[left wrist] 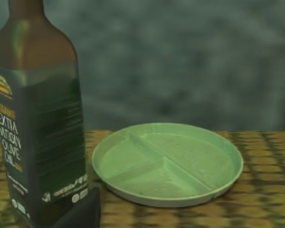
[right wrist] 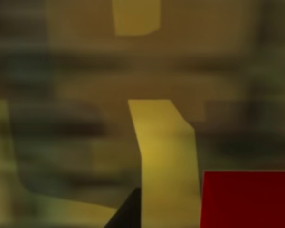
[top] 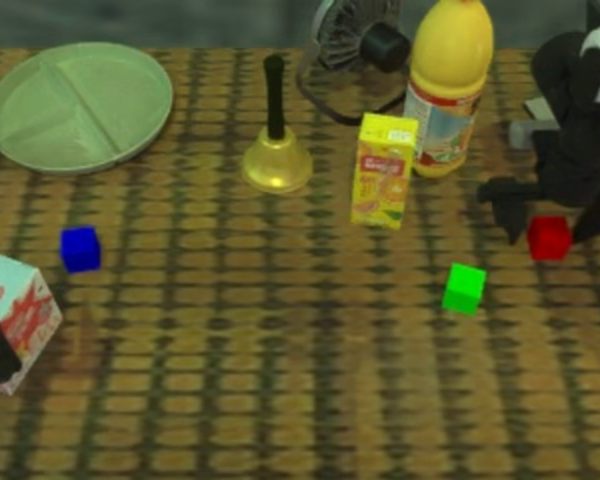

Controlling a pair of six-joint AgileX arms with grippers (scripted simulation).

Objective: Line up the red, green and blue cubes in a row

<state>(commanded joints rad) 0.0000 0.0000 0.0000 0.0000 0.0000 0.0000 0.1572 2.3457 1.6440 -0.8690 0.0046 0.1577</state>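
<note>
Rightward, near the table edge, right pincer (top: 550,222) straddles red cube (top: 549,238), spread, unclenched.

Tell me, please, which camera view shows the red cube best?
The top view: the whole red cube sits between the right gripper jaws. The right wrist view shows only a cropped red corner; the left wrist view shows none of it.
</note>
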